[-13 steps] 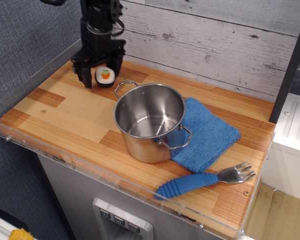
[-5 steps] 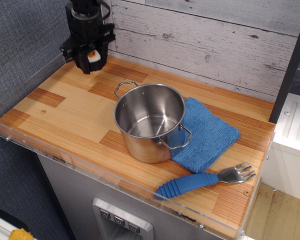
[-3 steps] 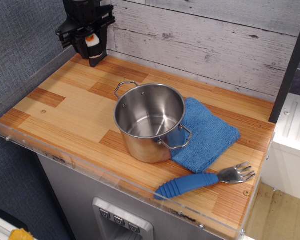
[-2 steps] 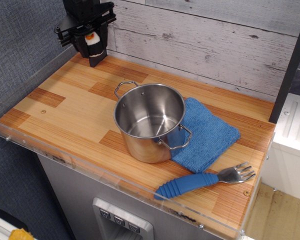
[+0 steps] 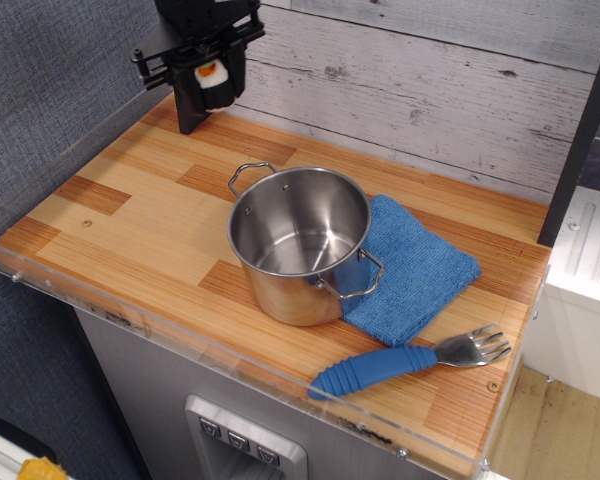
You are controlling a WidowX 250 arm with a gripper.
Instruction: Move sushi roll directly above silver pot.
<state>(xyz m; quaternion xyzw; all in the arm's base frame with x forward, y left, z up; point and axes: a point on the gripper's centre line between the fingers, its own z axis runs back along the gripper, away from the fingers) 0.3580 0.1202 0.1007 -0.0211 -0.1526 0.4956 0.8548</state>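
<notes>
My black gripper (image 5: 210, 88) is at the back left, lifted well above the wooden counter. It is shut on the sushi roll (image 5: 214, 78), a small black cylinder with a white face and an orange centre. The silver pot (image 5: 300, 243) stands upright and empty in the middle of the counter, in front of and to the right of the gripper. Its two wire loop handles show at its back left and front right.
A blue cloth (image 5: 415, 268) lies under the pot's right side. A fork with a blue handle (image 5: 405, 362) lies near the front right edge. A grey plank wall (image 5: 430, 90) stands behind, and a clear rim (image 5: 130, 320) runs along the counter's front.
The gripper took the sushi roll off the counter, rose with it at the back left, and in the last half second has shifted to the right.
</notes>
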